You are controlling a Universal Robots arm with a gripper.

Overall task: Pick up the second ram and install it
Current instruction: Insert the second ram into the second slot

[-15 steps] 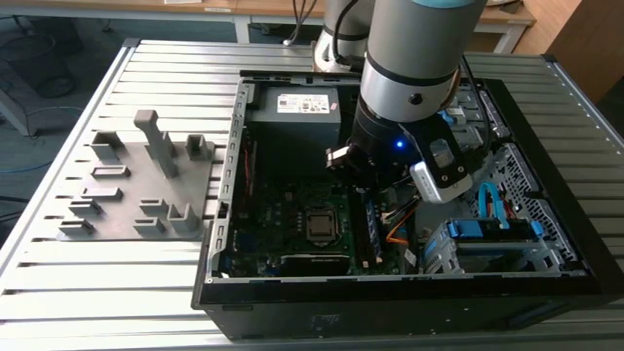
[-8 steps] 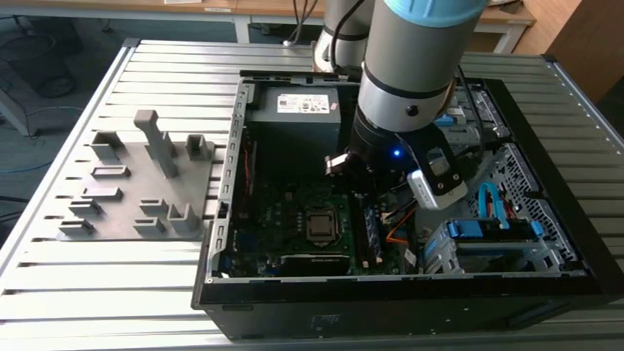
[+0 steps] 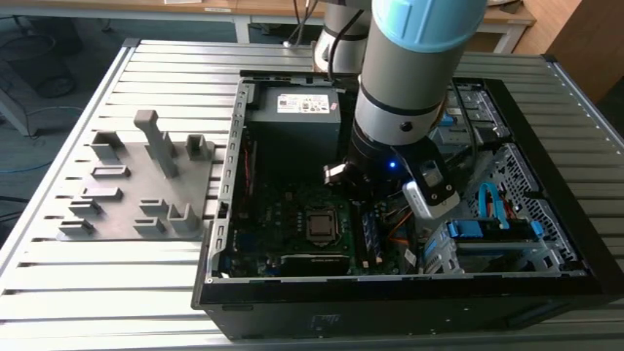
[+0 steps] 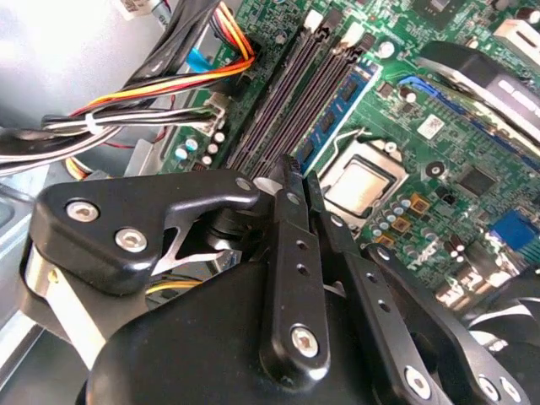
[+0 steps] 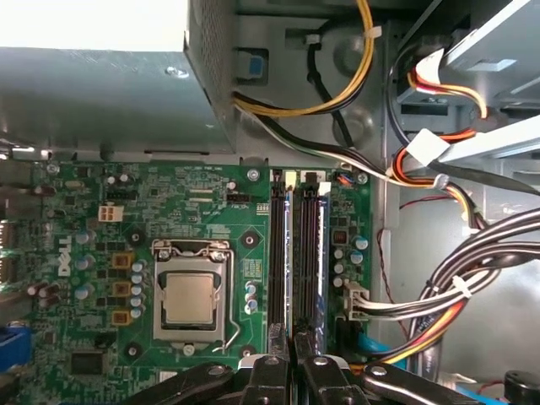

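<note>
Poised with claw (image 5: 295,354) clenched, fingers pinched together and grasping nothing, just over the second ram (image 4: 344,108) standing edge-up in its slot beside the processor socket (image 5: 190,295), seemingly for seating it, inside the open case (image 3: 390,292) mid-bench (image 3: 146,278).

Setting: robotics lab or test workshop. Evidence: an open desktop computer case (image 3: 410,292) lies on a ribbed aluminium-profile bench (image 3: 117,278), its motherboard (image 5: 169,211) exposed. A grey fixture block (image 3: 137,183) with upright posts sits on the bench beside the case, on the exterior view's left. Beyond the case, wooden desks (image 3: 195,11), blue floor and loose cables (image 3: 29,51).
</note>
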